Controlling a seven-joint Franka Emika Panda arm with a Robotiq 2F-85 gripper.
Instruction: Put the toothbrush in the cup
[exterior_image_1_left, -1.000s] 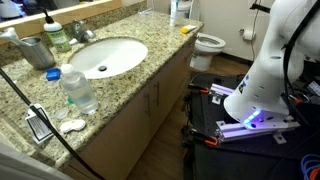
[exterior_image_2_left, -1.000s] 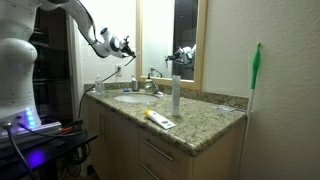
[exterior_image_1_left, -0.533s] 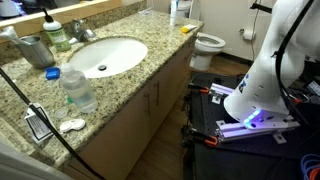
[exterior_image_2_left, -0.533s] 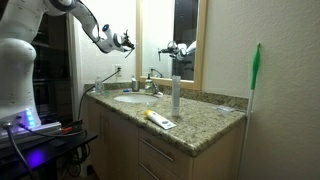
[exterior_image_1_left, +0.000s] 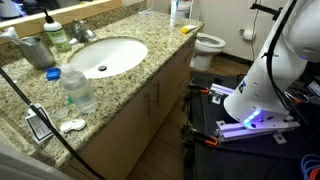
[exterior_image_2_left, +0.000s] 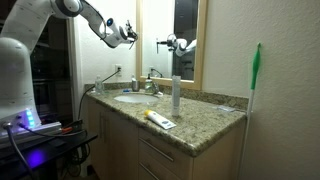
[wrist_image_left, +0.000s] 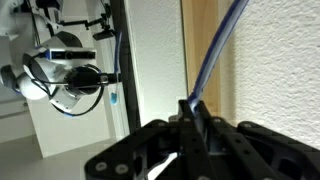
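Note:
My gripper (wrist_image_left: 192, 115) is shut on the toothbrush (wrist_image_left: 215, 55), a thin bluish-white stick that rises from between the fingers in the wrist view. In an exterior view the gripper (exterior_image_2_left: 127, 32) is high above the counter, in front of the mirror and well above the sink. The grey-green cup (exterior_image_1_left: 35, 50) stands upright at the back of the counter beside the sink (exterior_image_1_left: 105, 56), far below the gripper. The brush is too small to make out in the exterior views.
A clear water bottle (exterior_image_1_left: 78, 90) with a white cap stands at the counter's front. A soap bottle (exterior_image_1_left: 56, 32) and the faucet are behind the sink. A yellow object (exterior_image_2_left: 158, 119) lies on the counter. A toilet (exterior_image_1_left: 208, 42) stands beyond the counter's end.
The gripper has moved up and towards the mirror with the toothbrush still in it. Nothing on the counter has moved.

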